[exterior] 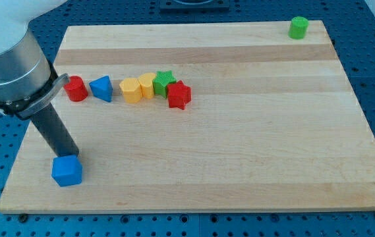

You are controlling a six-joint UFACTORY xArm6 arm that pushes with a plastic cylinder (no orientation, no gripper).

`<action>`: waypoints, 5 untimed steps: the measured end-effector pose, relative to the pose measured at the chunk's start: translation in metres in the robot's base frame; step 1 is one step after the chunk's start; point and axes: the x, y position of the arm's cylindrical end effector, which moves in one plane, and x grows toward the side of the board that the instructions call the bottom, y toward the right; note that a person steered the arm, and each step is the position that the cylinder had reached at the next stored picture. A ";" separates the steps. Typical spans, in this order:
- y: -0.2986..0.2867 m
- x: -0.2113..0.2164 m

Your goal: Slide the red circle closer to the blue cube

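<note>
The red circle (76,88) sits on the wooden board at the view's upper left, at the left end of a row of blocks. The blue cube (66,170) lies near the board's lower left corner, well below the red circle. My tip (70,155) is at the end of the dark rod, touching or just behind the blue cube's top edge, far below the red circle.
To the right of the red circle stand a blue triangle (101,88), two yellow blocks (131,90) (147,85), a green star (165,81) and a red star (179,95). A green cylinder (298,27) stands at the board's top right corner. The arm's grey body (12,66) overhangs the left edge.
</note>
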 end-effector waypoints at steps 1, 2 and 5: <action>-0.012 -0.019; -0.059 -0.034; -0.094 -0.109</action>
